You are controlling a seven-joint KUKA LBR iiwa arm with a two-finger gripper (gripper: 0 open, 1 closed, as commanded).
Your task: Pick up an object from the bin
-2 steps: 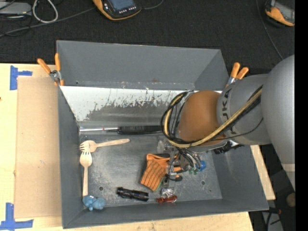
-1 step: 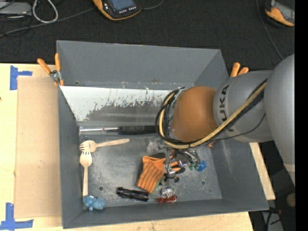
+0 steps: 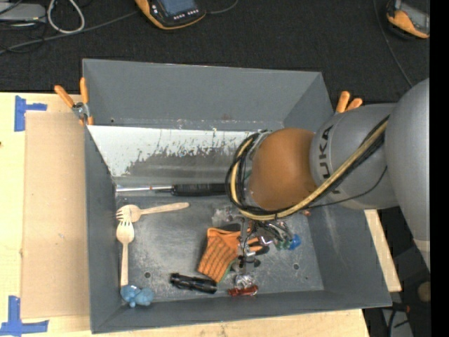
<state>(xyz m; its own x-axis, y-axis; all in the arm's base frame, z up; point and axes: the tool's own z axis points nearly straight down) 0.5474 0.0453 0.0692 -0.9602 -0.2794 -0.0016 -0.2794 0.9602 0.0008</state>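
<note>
My gripper [image 3: 254,243] hangs under the arm's wrist at the bin's front right, low over the floor. Right beside it on the left lies an orange ribbed piece [image 3: 217,253], touching or nearly touching it. A small shiny red and clear thing [image 3: 243,287] lies just in front of the gripper. A small blue piece [image 3: 294,242] sits at the gripper's right. A black marker [image 3: 193,282] lies to the front left of the orange piece.
Two pale wooden utensils lie at the left: a fork [image 3: 150,210] and a spoon [image 3: 125,250]. A blue lump [image 3: 137,297] sits in the front left corner. A black-handled screwdriver [image 3: 200,188] lies along the foot of the back wall.
</note>
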